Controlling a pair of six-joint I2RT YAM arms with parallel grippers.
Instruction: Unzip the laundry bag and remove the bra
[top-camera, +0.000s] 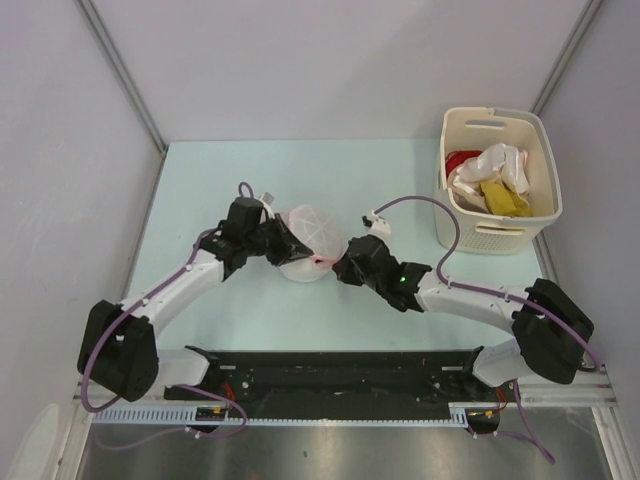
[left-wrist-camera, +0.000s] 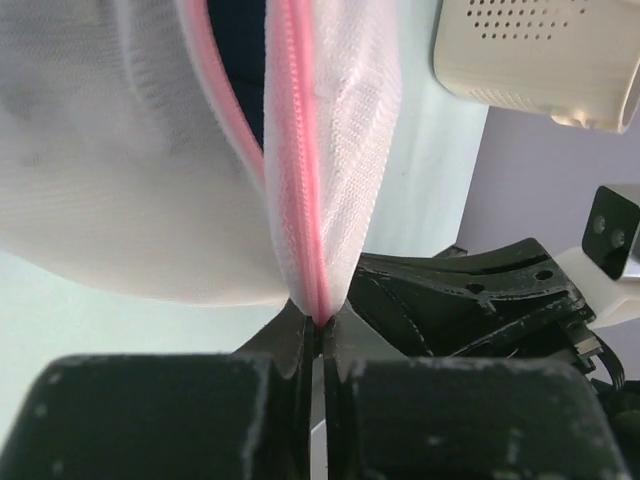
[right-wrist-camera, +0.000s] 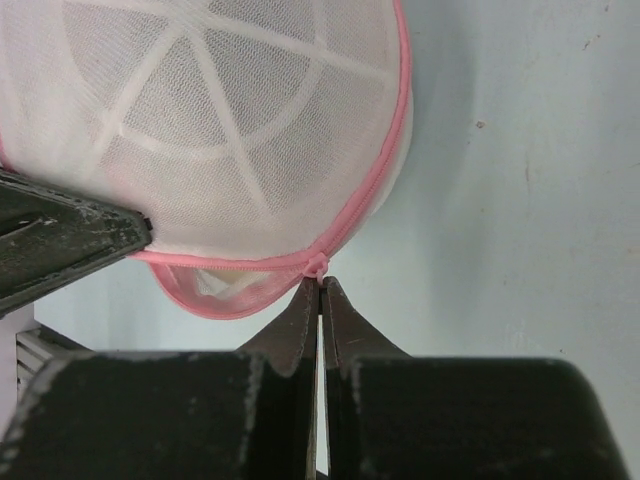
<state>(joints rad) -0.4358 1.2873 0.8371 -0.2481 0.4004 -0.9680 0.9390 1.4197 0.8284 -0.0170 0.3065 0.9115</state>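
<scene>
Closed left end effector (left-wrist-camera: 318, 322) and right end effector (right-wrist-camera: 320, 285) pinch the laundry bag (top-camera: 308, 235) rim.

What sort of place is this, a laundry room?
Probably a robot test bench: left arm and right arm bolted to a table, plain walls around, a laundry bag and basket as props.

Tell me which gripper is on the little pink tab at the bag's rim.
The right gripper: its fingers are shut at the small pink tab on the laundry bag trim. The left gripper instead pinches the mesh zipper seam itself.
</scene>
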